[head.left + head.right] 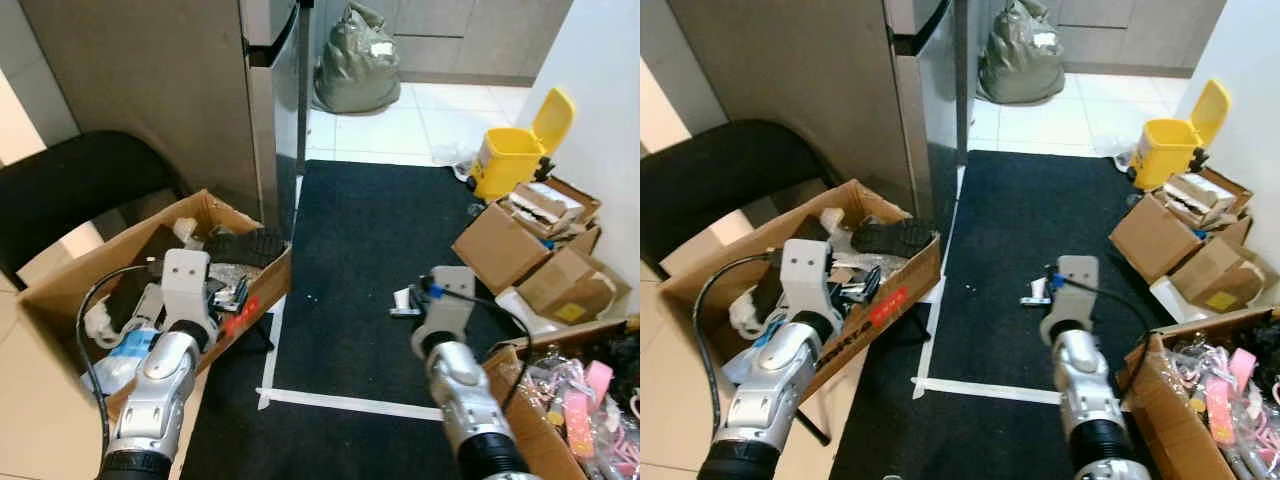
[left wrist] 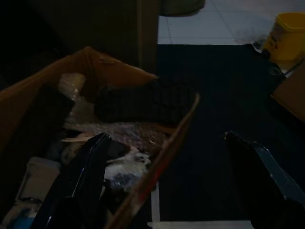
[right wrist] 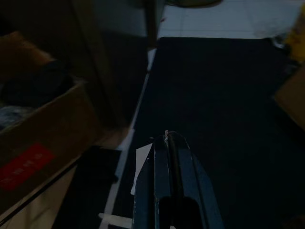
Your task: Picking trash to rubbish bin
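Currently, at the far left, a chair (image 1: 70, 190) carries an open box (image 1: 890, 275) packed with trash (image 1: 225, 270). The left gripper (image 2: 167, 181) hovers over the box's near edge with its fingers (image 2: 90, 167) spread wide apart, one inside the box wall and one outside; nothing is held. Centre frame, a dark mat (image 1: 370, 260) lies beyond a white tape line (image 1: 340, 402), and a grey sack (image 1: 358, 62) stands on the tiles behind it. The right gripper (image 3: 167, 143) hangs over the mat with its fingers pressed together; a scrap of white paper (image 3: 141, 167) shows beside them, but whether it is pinched cannot be determined. At far right, the yellow bin (image 1: 515, 155) stands well apart with its lid raised, next to several cartons (image 1: 530, 245). Judged progress: early. The box remains full, and no item is visibly in the bin.
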### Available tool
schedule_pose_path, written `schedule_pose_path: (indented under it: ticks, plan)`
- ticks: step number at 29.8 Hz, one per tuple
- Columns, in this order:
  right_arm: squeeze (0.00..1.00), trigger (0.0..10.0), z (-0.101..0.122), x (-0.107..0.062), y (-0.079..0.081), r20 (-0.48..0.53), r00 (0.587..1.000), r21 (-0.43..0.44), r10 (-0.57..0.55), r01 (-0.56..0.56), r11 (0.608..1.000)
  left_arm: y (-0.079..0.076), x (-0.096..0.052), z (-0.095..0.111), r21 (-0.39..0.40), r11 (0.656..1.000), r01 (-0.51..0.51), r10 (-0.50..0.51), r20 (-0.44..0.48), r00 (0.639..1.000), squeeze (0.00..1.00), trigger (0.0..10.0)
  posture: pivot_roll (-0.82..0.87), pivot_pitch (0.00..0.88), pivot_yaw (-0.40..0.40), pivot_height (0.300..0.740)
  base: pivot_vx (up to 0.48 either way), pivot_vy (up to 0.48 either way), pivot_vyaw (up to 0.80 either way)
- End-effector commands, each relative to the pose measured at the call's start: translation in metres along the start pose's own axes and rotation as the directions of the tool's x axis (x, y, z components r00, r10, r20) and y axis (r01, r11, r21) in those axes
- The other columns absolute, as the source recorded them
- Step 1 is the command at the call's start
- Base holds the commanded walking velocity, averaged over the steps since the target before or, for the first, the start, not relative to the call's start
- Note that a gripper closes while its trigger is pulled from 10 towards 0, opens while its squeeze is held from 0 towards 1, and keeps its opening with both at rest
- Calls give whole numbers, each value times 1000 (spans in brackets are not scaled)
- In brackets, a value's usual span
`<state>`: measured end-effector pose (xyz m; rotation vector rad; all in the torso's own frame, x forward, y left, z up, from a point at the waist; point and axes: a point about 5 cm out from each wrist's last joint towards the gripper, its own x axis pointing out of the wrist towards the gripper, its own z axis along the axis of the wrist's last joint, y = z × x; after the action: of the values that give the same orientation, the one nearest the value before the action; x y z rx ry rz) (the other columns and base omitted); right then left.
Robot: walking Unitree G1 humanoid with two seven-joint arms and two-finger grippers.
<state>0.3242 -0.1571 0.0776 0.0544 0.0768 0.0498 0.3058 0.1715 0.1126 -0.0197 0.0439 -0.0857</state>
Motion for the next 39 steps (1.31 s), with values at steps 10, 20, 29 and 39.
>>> schedule_pose_path:
  ticks: [10, 20, 29, 39]
  plan:
    - [0, 10000, 1, -1, -4, 2, 1000, -17, 2, -2, 1000, 2, -5, -6, 13, 1000, -5, 5, -34, 999, 0, 10000, 64, 150, 29, 740, 321, 0, 687]
    - [0, 10000, 3, 1, -2, 8, 1000, -17, 4, -4, 1000, 0, -6, -5, 19, 1000, 2, -1, -37, 999, 0, 10000, 66, 154, 29, 740, 322, 0, 800]
    - [0, 10000, 4, 2, -2, 7, 1000, -17, 4, -4, 1000, 1, -5, -5, 17, 1000, 3, -3, -40, 999, 0, 10000, 67, 156, 29, 740, 321, 0, 800]
    - [0, 10000, 5, 2, -5, 19, 1000, 16, 5, -5, 1000, 0, -3, -5, 55, 998, -12, 14, -36, 999, 0, 10000, 63, 149, 29, 740, 159, 0, 355]
